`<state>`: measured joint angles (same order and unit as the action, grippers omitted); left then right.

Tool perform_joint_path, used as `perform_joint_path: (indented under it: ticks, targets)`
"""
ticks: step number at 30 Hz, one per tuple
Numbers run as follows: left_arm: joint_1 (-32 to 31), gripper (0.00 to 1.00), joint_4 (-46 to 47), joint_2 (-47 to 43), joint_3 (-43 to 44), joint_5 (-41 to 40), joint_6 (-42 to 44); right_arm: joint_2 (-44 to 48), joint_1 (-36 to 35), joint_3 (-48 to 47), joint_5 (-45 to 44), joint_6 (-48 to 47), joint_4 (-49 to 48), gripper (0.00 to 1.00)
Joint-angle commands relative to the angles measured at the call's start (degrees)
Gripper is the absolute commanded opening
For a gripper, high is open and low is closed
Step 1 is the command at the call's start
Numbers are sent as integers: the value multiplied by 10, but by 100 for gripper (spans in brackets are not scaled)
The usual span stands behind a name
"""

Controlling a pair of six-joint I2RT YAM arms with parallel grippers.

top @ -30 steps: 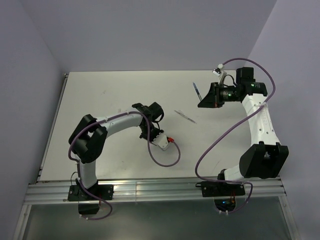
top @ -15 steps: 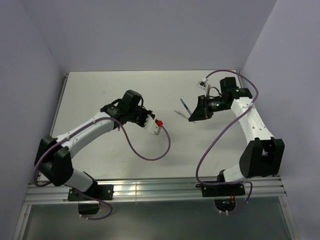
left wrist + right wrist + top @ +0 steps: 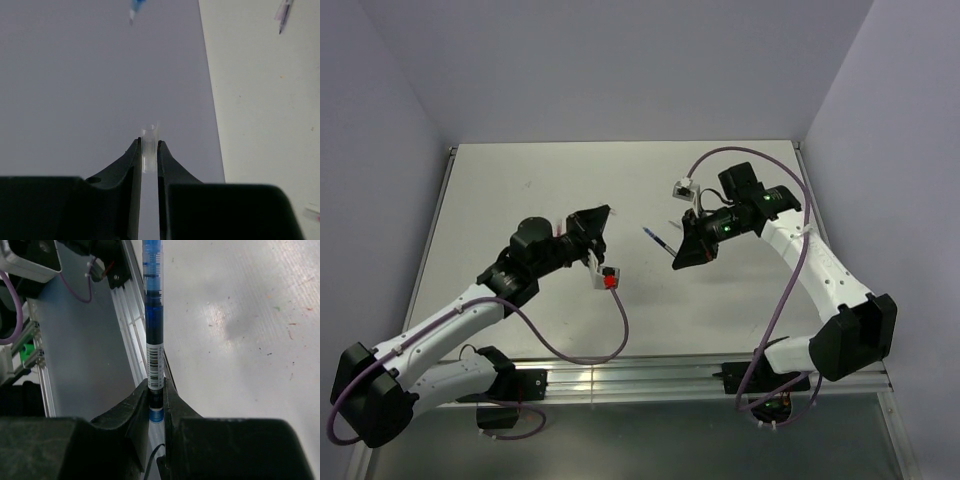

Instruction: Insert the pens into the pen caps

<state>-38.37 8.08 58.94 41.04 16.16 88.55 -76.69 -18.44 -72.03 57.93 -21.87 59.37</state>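
Observation:
My left gripper [image 3: 149, 143] is shut on a clear pen cap [image 3: 149, 137], whose open end sticks out past the fingertips. In the top view the left gripper [image 3: 594, 230] hangs above the table's middle and faces right. My right gripper [image 3: 156, 386] is shut on the blue pen [image 3: 152, 305] near its back end, with the shaft reaching forward. From above, the right gripper [image 3: 678, 252] faces left and the blue pen [image 3: 656, 237] points at the left gripper, with a gap between them. Its tip [image 3: 135, 8] shows at the top of the left wrist view. A pale pen [image 3: 283, 12] lies on the table.
The white table [image 3: 520, 200] has a metal rail [image 3: 620, 378] along its near edge, which also shows as the rail [image 3: 125, 305] in the right wrist view. Purple cables [image 3: 570, 350] loop from both wrists. A small pinkish thing [image 3: 312, 214] lies at the left wrist view's edge.
The right arm has swung towards the table's middle. The left gripper rose and turned right with the cap. The right gripper came back and left with the blue pen, narrowing the gap.

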Motion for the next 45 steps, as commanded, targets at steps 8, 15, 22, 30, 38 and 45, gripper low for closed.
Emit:
perform_joint_path:
  ticks: [8, 15, 22, 30, 38, 45]
  targets:
    - [-73, 0, 52, -25, 17, -23, 12, -2, -60, -75, -41, 18, 0, 0]
    - [-86, 0, 51, -39, -1, -5, 39, 0, -64, -65, -49, 17, -1, 0]
    - [-90, 0, 34, -43, 4, 4, 43, -2, -65, -67, -49, 17, 0, 0]
    - [-93, 0, 28, -37, 4, 3, 49, -7, -65, -68, -48, 18, -1, 0]
    - [-96, 0, 14, -31, 4, 4, 60, -17, -65, -68, -52, 18, -1, 0]
    - [-101, 0, 5, -30, -7, 4, 91, -25, -65, -75, -48, 21, -1, 0]
